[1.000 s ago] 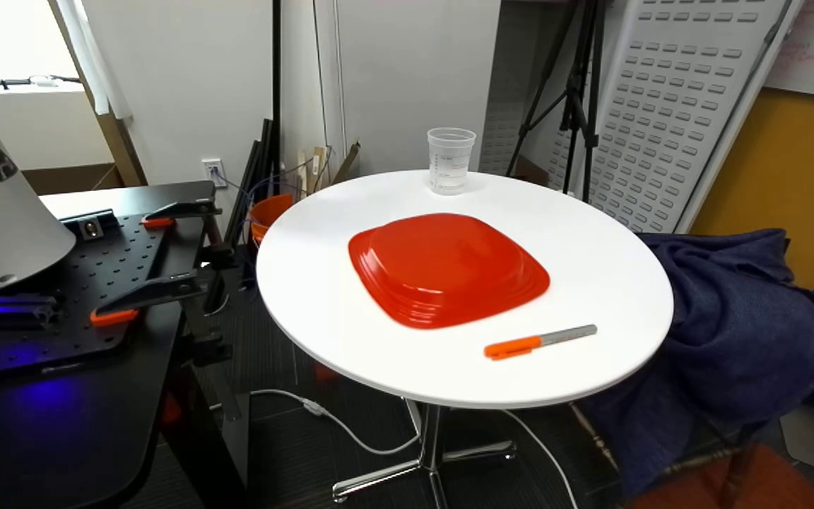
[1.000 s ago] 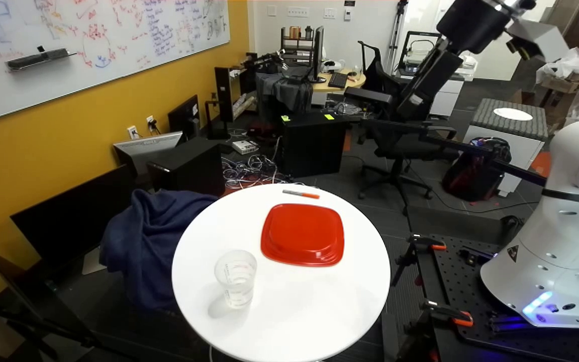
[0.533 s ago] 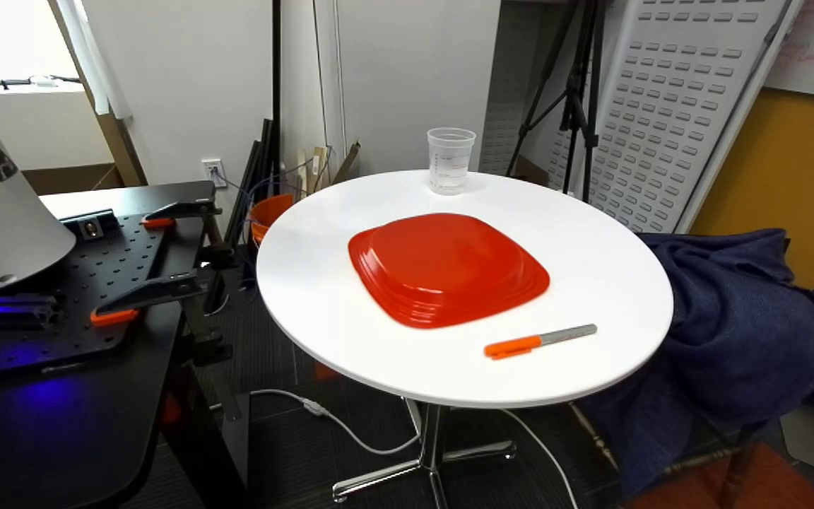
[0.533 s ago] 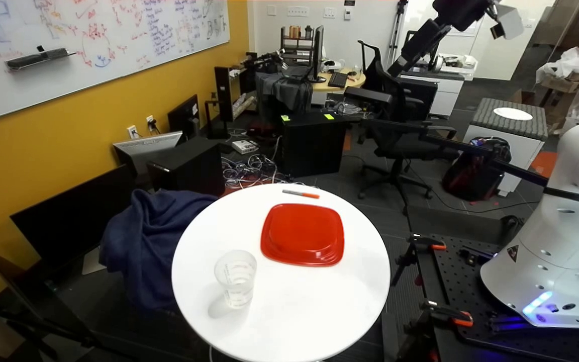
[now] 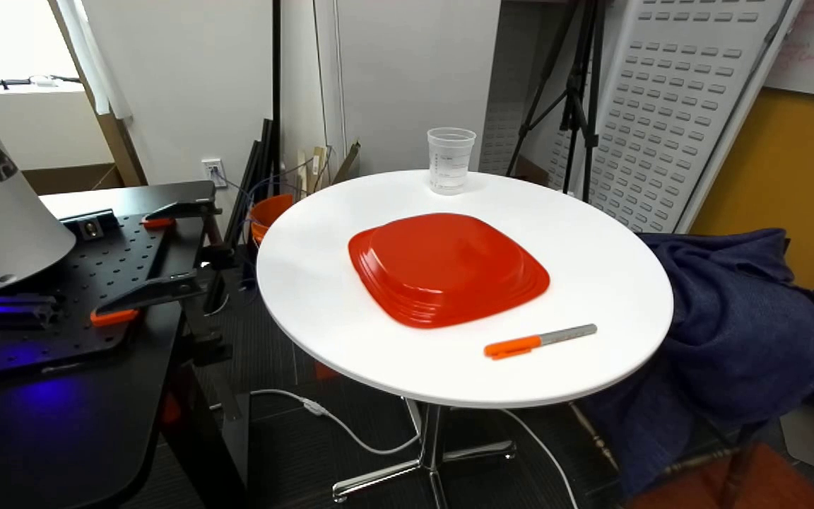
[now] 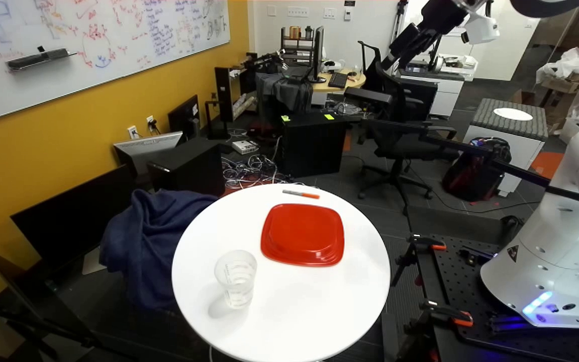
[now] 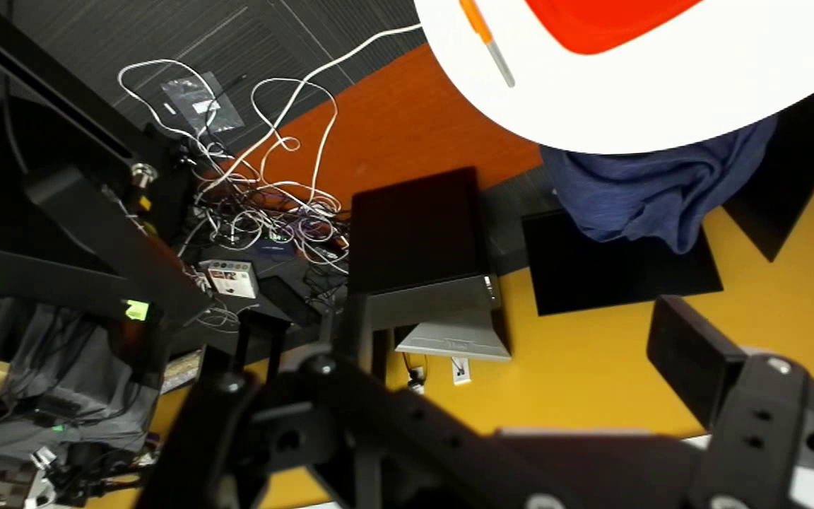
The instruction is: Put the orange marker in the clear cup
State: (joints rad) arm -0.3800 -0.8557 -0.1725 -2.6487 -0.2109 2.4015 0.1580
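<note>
The orange marker (image 5: 540, 341) has an orange half and a grey half. It lies flat on the round white table (image 5: 605, 268) near the edge, and shows in both exterior views (image 6: 301, 194) and at the top of the wrist view (image 7: 488, 44). The clear cup (image 5: 449, 162) stands upright near the table's opposite edge, beyond the red plate; it also shows in an exterior view (image 6: 237, 281) and is out of the wrist view. My gripper (image 7: 523, 339) is open with nothing between its fingers. In an exterior view the gripper (image 6: 391, 59) is raised, well away from the table.
A large red plate (image 5: 449, 261) lies upside down on the table between marker and cup. A chair with a dark blue cloth (image 5: 732, 332) stands against the table. A black bench with clamps (image 5: 117, 304) holds the arm's base. A black office chair (image 6: 405, 146) stands behind.
In an exterior view my gripper has moved up and to the left, farther from the table. The marker, cup and plate have not moved.
</note>
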